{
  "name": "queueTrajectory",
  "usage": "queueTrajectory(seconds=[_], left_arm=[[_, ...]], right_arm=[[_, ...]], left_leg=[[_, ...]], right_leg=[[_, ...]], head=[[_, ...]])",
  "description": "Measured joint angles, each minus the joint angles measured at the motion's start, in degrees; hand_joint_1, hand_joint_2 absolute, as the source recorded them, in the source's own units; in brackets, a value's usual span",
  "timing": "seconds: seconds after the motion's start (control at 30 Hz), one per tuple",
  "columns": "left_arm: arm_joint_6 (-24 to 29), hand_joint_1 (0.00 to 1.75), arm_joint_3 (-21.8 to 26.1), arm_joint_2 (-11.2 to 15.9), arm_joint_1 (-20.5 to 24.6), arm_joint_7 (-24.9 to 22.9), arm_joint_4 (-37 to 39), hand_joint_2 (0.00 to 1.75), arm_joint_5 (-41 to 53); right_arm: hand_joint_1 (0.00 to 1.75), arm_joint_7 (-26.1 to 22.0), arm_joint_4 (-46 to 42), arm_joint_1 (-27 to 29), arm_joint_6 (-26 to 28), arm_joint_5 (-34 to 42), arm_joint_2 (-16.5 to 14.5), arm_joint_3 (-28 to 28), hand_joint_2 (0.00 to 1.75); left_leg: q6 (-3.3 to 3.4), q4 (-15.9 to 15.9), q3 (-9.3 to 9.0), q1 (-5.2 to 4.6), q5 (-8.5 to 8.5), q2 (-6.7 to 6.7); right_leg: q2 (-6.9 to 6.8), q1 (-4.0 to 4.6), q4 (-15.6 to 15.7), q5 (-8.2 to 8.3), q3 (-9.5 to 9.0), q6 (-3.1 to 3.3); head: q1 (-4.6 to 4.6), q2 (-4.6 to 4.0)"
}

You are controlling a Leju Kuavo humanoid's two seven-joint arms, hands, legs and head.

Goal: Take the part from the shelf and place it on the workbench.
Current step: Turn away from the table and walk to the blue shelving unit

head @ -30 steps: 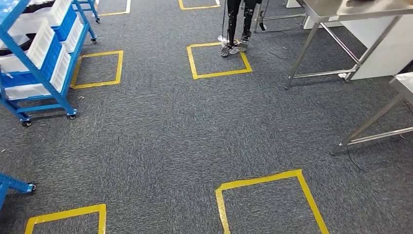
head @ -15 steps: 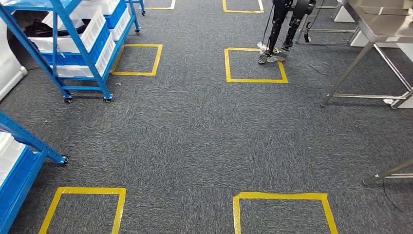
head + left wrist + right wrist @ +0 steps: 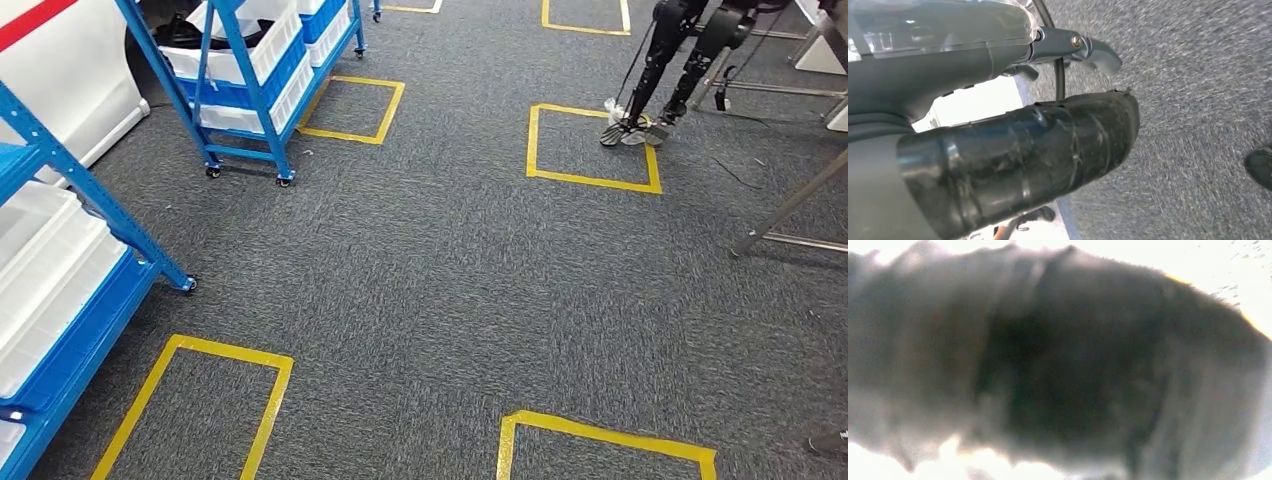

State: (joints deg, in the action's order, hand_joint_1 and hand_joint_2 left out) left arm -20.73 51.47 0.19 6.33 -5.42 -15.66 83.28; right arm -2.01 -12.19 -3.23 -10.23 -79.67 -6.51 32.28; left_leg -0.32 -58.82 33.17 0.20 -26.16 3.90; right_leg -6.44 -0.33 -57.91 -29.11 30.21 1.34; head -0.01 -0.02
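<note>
Carpet (image 3: pixel 430 290): grey, wall to wall, marked with yellow taped squares (image 3: pixel 590 145); one square sits at the near edge, left, beside the shelf.
Near shelf (image 3: pixel 60 250): blue frame on castors at the carpet's left edge, white bins on its tiers; what the bins hold cannot be made out.
Far shelf (image 3: pixel 250 70): a second blue rack by the far-left corner, white and blue bins, something dark in the top one.
Part: cannot be picked out; judged to lie in one of the shelf bins, not in either hand.
Workbench (image 3: pixel 790 205): a steel leg shows at the right edge, well apart from both shelves.
Other robot (image 3: pixel 670 60): dark legs standing at a far taped square.
Left hand (image 3: pixel 1013 150): hangs over the carpet, dark cover and grey thumb close to the lens; fingers' state cannot be told, nothing seen in them.
Right hand (image 3: pixel 1063 370): a blurred dark mass against glare; cannot tell whether it is open or closed.
Risk: a stride too near the left edge could clip the near shelf's castor leg and roll it; heading for the wrong rack would cost time.
</note>
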Motion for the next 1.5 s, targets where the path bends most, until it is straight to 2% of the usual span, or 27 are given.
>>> queueTrajectory(seconds=[0.07, 0.1, 0.13, 0.2, 0.27, 0.33, 0.4, 0.43, 0.5, 0.57, 0.6, 0.63, 0.7, 0.77, 0.83, 0.87, 0.93, 1.0, 1.07, 1.13, 1.17, 1.23, 1.27, 1.33, 1.4, 1.43, 1.5], left_arm=[[0.0, 0.0, 0.5, 0.1, -0.2, -0.9, -0.1, 0.0, -0.5], [-0.1, 0.0, 0.8, 0.2, -0.4, -1.2, -0.2, 0.0, -0.9], [-0.2, 0.0, 1.2, 0.2, -0.6, -1.3, -0.2, 0.0, -1.3], [-0.1, 0.0, 2.0, 0.3, -0.9, -1.4, -0.3, 0.0, -1.8], [0.4, 0.0, 2.6, 0.3, -1.0, -1.7, -0.5, 0.0, -1.8], [1.1, 0.0, 2.9, 0.3, -1.0, -2.0, -0.6, 0.0, -1.6], [1.4, 0.0, 3.1, 0.4, -1.0, -2.2, -0.8, 0.0, -1.2], [1.2, 0.0, 3.1, 0.4, -0.9, -2.3, -0.9, 0.0, -1.0], [1.0, 0.0, 3.1, 0.4, -0.5, -2.4, -1.0, 0.0, -0.6], [0.9, 0.0, 3.1, 0.4, -0.3, -2.5, -1.1, 0.0, -0.5], [0.9, 0.0, 3.1, 0.4, -0.3, -2.5, -1.1, 0.0, -0.5], [0.9, 0.0, 3.1, 0.4, -0.4, -2.5, -1.2, 0.0, -0.5], [0.9, 0.0, 3.2, 0.4, -0.3, -2.6, -1.2, 0.0, -0.5], [0.9, 0.0, 3.2, 0.4, 0.1, -2.6, -1.3, 0.0, -0.5], [0.9, 0.0, 3.2, 0.4, 0.2, -2.6, -1.3, 0.0, -0.5], [0.8, 0.0, 3.2, 0.4, 0.1, -2.6, -1.3, 0.0, -0.5], [0.2, 0.0, 3.1, 0.4, 0.1, -2.7, -1.3, 0.0, -0.1], [-0.6, 0.0, 3.0, 0.0, 0.6, -3.0, -1.4, 0.0, 0.6], [-1.1, 0.0, 2.8, -1.1, 1.5, -3.8, -1.6, 0.0, 0.9], [-1.5, 0.0, 2.7, -2.0, 2.0, -4.6, -1.9, 0.0, 0.5], [-1.7, 0.0, 2.6, -2.4, 2.1, -4.9, -2.1, 0.0, 0.3], [-1.9, 0.0, 2.4, -3.1, 2.3, -5.0, -2.3, 0.0, -0.2], [-1.9, 0.0, 2.3, -3.4, 2.4, -5.0, -2.4, 0.0, -0.3], [-2.0, 0.0, 2.2, -3.7, 2.5, -4.9, -2.7, 0.0, -0.7], [-2.2, 0.0, 2.0, -3.8, 2.5, -5.0, -2.9, 0.0, -0.9], [-2.2, 0.0, 1.9, -3.8, 2.5, -5.1, -3.0, 0.0, -1.0], [-2.1, 0.0, 1.7, -3.7, 2.5, -5.2, -3.3, 0.0, -1.1]], right_arm=[[0.0, 0.0, 0.0, -0.3, 0.1, -0.5, -0.7, -0.5, 0.0], [0.0, 0.0, 0.0, -0.5, 0.2, -0.6, -1.1, -0.7, 0.0], [0.0, 0.0, 0.0, -0.7, 0.2, -0.7, -1.3, -0.9, 0.0], [0.0, 0.3, 0.0, -0.9, 0.4, -0.8, -1.8, -1.0, 0.0], [0.0, 1.0, 0.0, -0.8, 0.6, -0.8, -2.1, -1.1, 0.0], [0.0, 2.0, 0.0, -0.8, 0.6, -1.0, -2.5, -1.1, 0.0], [0.0, 2.8, 0.0, -0.8, 0.6, -1.1, -2.8, -1.1, 0.0], [0.0, 3.0, 0.0, -0.8, 0.6, -1.1, -2.8, -1.1, 0.0], [0.0, 3.2, 0.0, -0.8, 0.4, -1.1, -2.9, -1.1, 0.0], [0.0, 3.2, -0.1, -0.9, 0.3, -1.1, -2.9, -1.2, 0.0], [0.0, 3.2, -0.1, -1.1, 0.2, -1.1, -2.9, -1.2, 0.0], [0.0, 3.2, -0.1, -1.1, 0.2, -1.1, -3.0, -1.2, 0.0], [0.0, 3.2, -0.1, -1.1, 0.1, -1.2, -3.0, -1.2, 0.0], [0.0, 3.3, -0.2, -0.9, 0.1, -1.2, -3.1, -1.2, 0.0], [0.0, 3.3, -0.2, -0.7, 0.1, -1.2, -3.1, -1.2, 0.0], [0.0, 3.2, -0.2, -0.7, 0.1, -1.2, -3.1, -1.2, 0.0], [0.0, 2.7, -0.2, -0.7, 0.1, -1.2, -3.0, -1.2, 0.0], [0.0, 1.7, -0.2, -0.7, 0.1, -0.8, -2.8, -1.2, 0.0], [0.0, 0.8, -0.2, -0.7, 0.0, -0.3, -2.2, -1.2, 0.0], [0.0, 0.3, -0.3, -1.1, -0.3, -0.4, -1.8, -1.2, 0.0], [0.0, 0.1, -0.3, -1.4, -0.5, -0.6, -1.7, -1.2, 0.0], [0.0, -0.1, -0.5, -1.8, -1.0, -1.0, -1.6, -1.2, 0.0], [0.0, -0.2, -0.5, -1.9, -1.2, -1.1, -1.6, -1.3, 0.0], [0.0, -0.2, -0.5, -1.9, -1.7, -1.3, -1.6, -1.4, 0.0], [0.0, -0.1, -0.5, -2.0, -2.3, -1.5, -1.6, -1.5, 0.0], [0.0, -0.1, -0.6, -2.0, -2.5, -1.5, -1.6, -1.5, 0.0], [0.0, -0.1, -0.7, -2.0, -2.7, -1.5, -1.6, -1.5, 0.0]], left_leg=[[0.67, 1.4, -0.59, -0.34, 0.14, 0.34], [0.96, 1.6, -0.62, -0.34, 0.25, -0.46], [1.23, 2.0, -0.82, -0.22, 0.45, -1.19], [1.81, 2.7, -1.36, 0.16, 0.89, -2.6], [2.17, 2.8, -1.26, 0.28, 1.13, -4.02], [2.26, 2.6, -1.01, 0.26, 1.18, -5.81], [2.11, 2.1, -0.9, 0.3, 1.09, -7.82], [1.94, 1.8, -0.85, 0.35, 0.97, -8.77], [1.37, 1.2, -0.46, 0.35, 0.78, -10.38], [0.62, 1.0, 0.1, 0.39, 0.89, -11.62], [0.21, 1.1, 0.39, 0.44, 1.07, -12.29], [-0.11, 1.1, 0.57, 0.51, 1.12, -12.4], [-0.57, -1.1, 1.82, 0.4, -0.38, -9.73], [-0.88, -7.9, 4.99, 0.31, -4.17, -5.8], [-1.11, -14.6, 8.08, 0.4, -6.8, -4.55], [-1.15, -15.4, 8.3, 0.43, -6.64, -4.37], [-0.89, -10.1, 5.09, 0.4, -3.48, -3.55], [0.03, -2.0, 0.56, -0.02, -0.71, -1.04], [0.91, 1.2, -0.95, -0.56, -0.17, 0.13], [1.4, 1.5, -0.97, -0.48, 0.15, -1.27], [1.61, 1.9, -1.16, -0.27, 0.35, -1.9], [2.13, 2.6, -1.66, 0.21, 0.81, -3.0], [2.28, 2.7, -1.61, 0.19, 0.9, -3.55], [2.49, 2.5, -1.41, 0.21, 0.98, -5.01], [2.35, 2.1, -1.31, 0.31, 0.88, -6.9], [2.18, 1.8, -1.29, 0.41, 0.76, -7.88], [1.59, 0.9, -0.96, 0.53, 0.35, -9.58]], right_leg=[[-1.3, 0.07, 0.0, -0.3, -0.44, -0.6], [-1.87, 0.06, 0.1, -0.41, -0.71, -0.91], [-1.39, -0.07, -0.1, -0.69, -0.94, -1.24], [1.88, -0.28, -2.9, -2.87, -0.06, -1.73], [5.25, -0.47, -9.9, -6.63, 3.24, -1.87], [5.91, -0.51, -15.5, -8.26, 6.27, -1.9], [6.3, -0.61, -13.3, -5.35, 5.69, -1.8], [7.28, -0.76, -9.4, -2.99, 4.12, -1.71], [10.35, -0.94, -3.2, -0.18, 1.61, -1.53], [11.65, -0.75, -1.8, 0.05, 1.22, -1.26], [10.97, -0.69, -1.6, 0.23, 1.22, -0.96], [10.18, -0.73, -1.4, 0.41, 1.16, -0.59], [8.47, -0.83, -0.7, 0.8, 0.98, 0.39], [6.66, -0.56, -0.4, 0.89, 0.96, 1.03], [4.73, -0.26, -0.5, 0.73, 1.01, 1.22], [3.83, -0.18, -0.6, 0.62, 0.99, 1.25], [2.23, -0.04, -0.7, 0.33, 0.75, 1.16], [0.79, 0.17, -0.7, -0.02, 0.37, 0.79], [-0.51, 0.26, -0.7, -0.25, 0.07, 0.22], [-1.31, 0.2, -0.6, -0.43, -0.32, -0.45], [-0.41, 0.12, -0.9, -0.79, -0.4, -0.84], [3.09, -0.04, -4.4, -3.1, 0.97, -1.44], [4.81, -0.16, -7.6, -4.85, 2.53, -1.61], [5.86, -0.35, -14.4, -7.47, 6.02, -1.82], [6.07, -0.7, -15.0, -5.9, 6.79, -2.07], [6.4, -0.94, -12.3, -3.71, 5.74, -2.18], [8.86, -1.45, -5.5, -0.3, 2.95, -2.37]], head=[[0.02, 0.0], [0.02, 0.0], [0.03, 0.0], [0.05, 0.0], [0.04, 0.0], [0.03, 0.0], [0.03, 0.0], [0.04, 0.0], [0.03, 0.01], [0.02, 0.01], [0.03, 0.01], [0.04, 0.0], [0.0, 0.0], [-0.04, 0.0], [-0.04, 0.0], [-0.04, 0.0], [-0.04, 0.0], [-0.03, 0.0], [-0.02, 0.0], [-0.04, 0.0], [0.01, 0.0], [0.04, 0.0], [0.07, 0.0], [0.05, 0.0], [0.04, 0.0], [0.04, 0.0], [0.06, 0.0]])
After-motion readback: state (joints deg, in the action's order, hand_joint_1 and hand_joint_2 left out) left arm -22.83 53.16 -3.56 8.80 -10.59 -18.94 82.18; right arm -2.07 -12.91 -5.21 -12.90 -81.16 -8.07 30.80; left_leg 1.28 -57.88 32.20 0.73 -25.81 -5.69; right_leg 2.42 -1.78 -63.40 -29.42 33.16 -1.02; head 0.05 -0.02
